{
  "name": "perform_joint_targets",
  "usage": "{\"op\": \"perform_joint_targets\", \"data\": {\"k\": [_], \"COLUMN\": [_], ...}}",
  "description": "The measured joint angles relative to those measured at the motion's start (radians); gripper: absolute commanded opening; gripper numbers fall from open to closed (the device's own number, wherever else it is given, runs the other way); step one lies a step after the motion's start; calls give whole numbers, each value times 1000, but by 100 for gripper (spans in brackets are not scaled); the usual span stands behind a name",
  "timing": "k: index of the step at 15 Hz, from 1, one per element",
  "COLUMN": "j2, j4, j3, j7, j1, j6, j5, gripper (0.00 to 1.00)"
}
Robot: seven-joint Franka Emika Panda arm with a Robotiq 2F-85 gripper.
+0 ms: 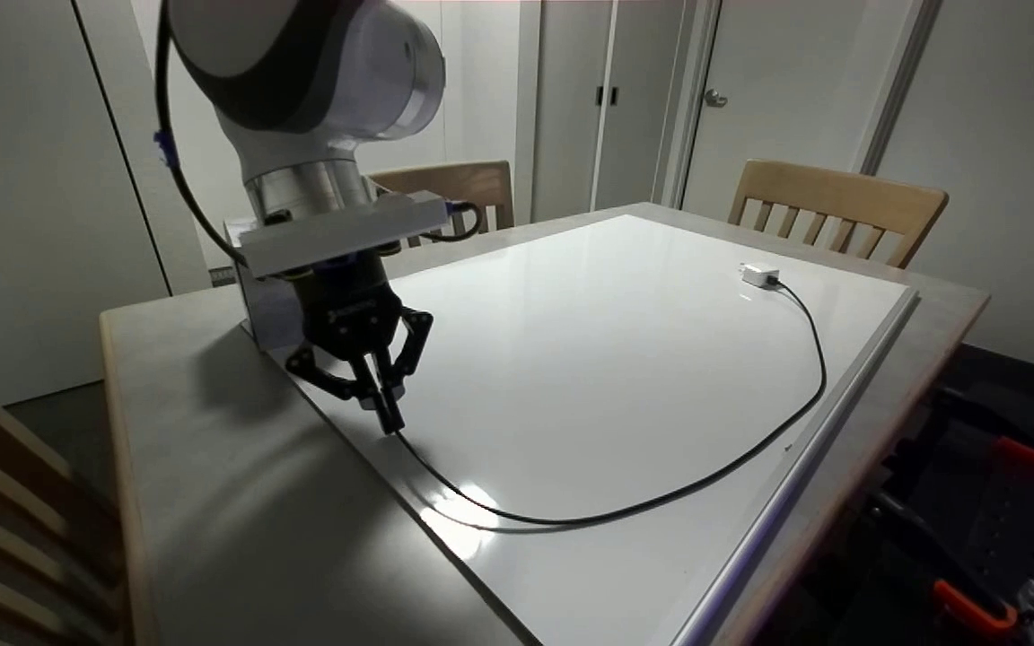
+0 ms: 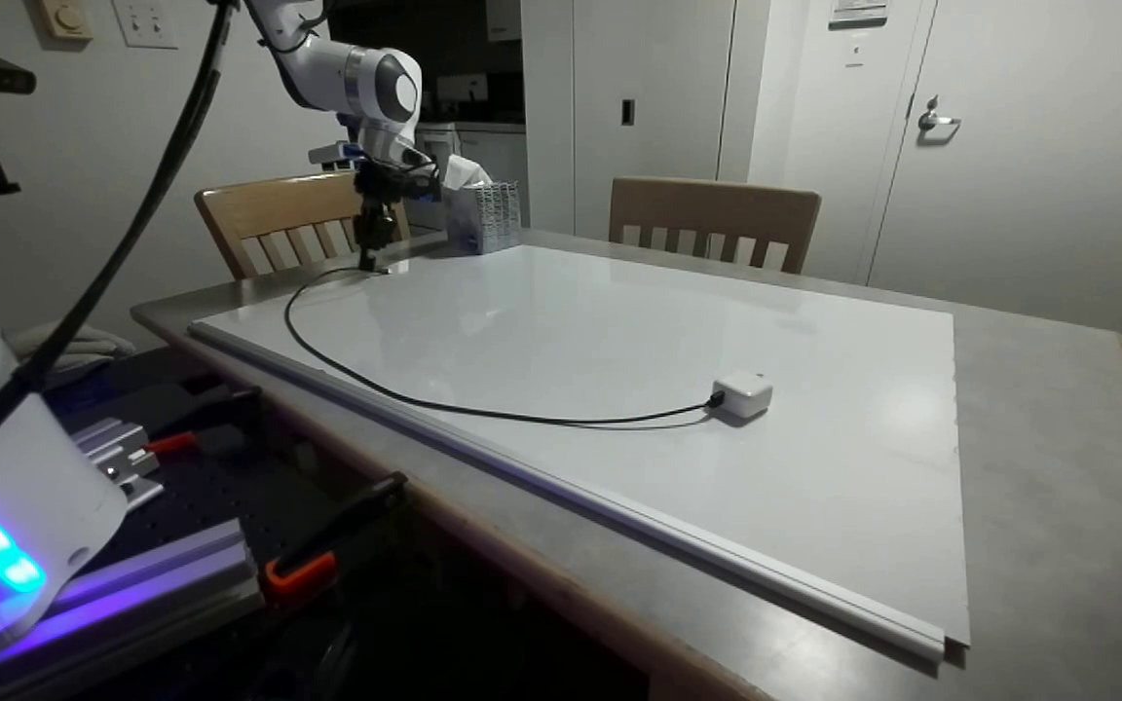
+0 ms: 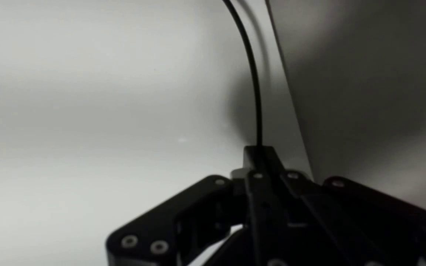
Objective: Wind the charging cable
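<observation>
Gripper was closed tight, pinching the black charging cable over the white board on the desk, near the board's edge. From there the charging cable ran in one wide curve to its white plug, on the board, well apart from the gripper. Tissue box stood by a board corner.

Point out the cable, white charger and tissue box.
Cable [image 3: 253, 70]: in the wrist view, midway along the visible cord.
White charger [image 2: 745, 394]: in an exterior view, middle of block.
Tissue box [image 2: 495, 218]: in an exterior view, patterned side.
</observation>
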Motion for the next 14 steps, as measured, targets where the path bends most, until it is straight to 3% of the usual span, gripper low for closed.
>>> {"op": "perform_joint_targets", "data": {"k": [7, 14], "j2": [-73, -77], "j4": [-143, -147], "j3": [-71, -81], "j7": [255, 257], "j1": [-43, -33], "j6": [151, 155], "j5": [57, 60], "gripper": [4, 1]}}
